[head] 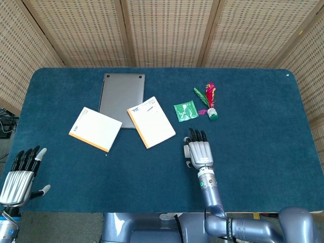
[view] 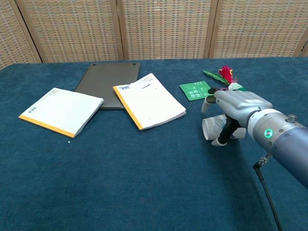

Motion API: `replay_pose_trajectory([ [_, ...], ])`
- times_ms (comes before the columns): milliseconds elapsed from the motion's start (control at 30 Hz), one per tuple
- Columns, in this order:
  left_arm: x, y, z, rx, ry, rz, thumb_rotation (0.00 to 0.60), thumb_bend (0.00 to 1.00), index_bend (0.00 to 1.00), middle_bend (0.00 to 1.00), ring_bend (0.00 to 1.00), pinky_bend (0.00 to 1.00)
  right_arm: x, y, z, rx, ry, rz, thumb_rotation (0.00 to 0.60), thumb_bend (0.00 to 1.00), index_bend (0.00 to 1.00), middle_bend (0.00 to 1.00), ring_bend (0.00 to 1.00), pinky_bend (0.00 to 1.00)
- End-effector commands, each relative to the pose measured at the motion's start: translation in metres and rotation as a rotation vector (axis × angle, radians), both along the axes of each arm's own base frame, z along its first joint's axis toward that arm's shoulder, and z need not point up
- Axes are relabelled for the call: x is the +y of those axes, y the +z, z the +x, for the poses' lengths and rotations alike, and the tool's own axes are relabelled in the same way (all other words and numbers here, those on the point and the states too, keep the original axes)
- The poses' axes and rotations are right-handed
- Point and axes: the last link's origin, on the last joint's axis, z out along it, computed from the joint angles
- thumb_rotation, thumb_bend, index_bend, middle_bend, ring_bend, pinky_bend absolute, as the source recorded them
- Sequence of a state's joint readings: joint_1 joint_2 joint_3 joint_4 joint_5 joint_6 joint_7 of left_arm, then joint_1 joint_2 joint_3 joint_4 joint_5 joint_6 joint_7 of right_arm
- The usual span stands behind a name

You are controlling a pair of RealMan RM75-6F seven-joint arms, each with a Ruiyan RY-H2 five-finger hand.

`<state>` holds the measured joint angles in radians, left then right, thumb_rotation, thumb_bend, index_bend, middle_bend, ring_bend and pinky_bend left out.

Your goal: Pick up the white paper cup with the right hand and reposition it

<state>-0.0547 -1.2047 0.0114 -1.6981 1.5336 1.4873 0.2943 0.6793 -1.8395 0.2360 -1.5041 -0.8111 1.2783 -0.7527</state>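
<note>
The white paper cup (view: 213, 128), printed with a blue flower, lies on its side on the blue table, mouth toward the left. My right hand (view: 237, 107) arches over it from the right, fingers stretched over the top and thumb (view: 223, 138) down in front of the cup. In the head view the right hand (head: 199, 152) hides nearly all of the cup. I cannot see a firm grip; the cup rests on the cloth. My left hand (head: 21, 173) hangs off the near left table edge, fingers apart and holding nothing.
A closed grey laptop (view: 109, 83) lies at the back, with two orange-edged notepads (view: 149, 100) (view: 61, 110) near it. A green packet (view: 197, 90) and a red-and-green feather shuttlecock (view: 226, 77) lie just behind the cup.
</note>
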Motion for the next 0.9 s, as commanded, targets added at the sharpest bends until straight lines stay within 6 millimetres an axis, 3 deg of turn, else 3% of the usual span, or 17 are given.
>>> replay_pose_trajectory([
  [33,0.000,0.000,0.000,0.000,0.000,-0.001,0.600,0.14,0.00,0.00,0.00,0.00,0.000,-0.002,-0.001,-0.002,-0.003,0.003,0.600,0.30,0.33,0.00,0.00,0.00],
  [600,-0.001,-0.001,0.000,-0.008,-0.002,-0.011,0.600,0.14,0.00,0.00,0.00,0.00,-0.007,-0.002,-0.008,-0.012,0.007,-0.035,0.600,0.33,0.50,0.00,0.00,0.00],
  [900,-0.001,-0.002,0.001,-0.004,-0.001,-0.011,0.600,0.14,0.00,0.00,0.00,0.00,-0.005,0.028,0.020,-0.365,-0.023,-0.003,0.600,0.33,0.50,0.00,0.00,0.00],
])
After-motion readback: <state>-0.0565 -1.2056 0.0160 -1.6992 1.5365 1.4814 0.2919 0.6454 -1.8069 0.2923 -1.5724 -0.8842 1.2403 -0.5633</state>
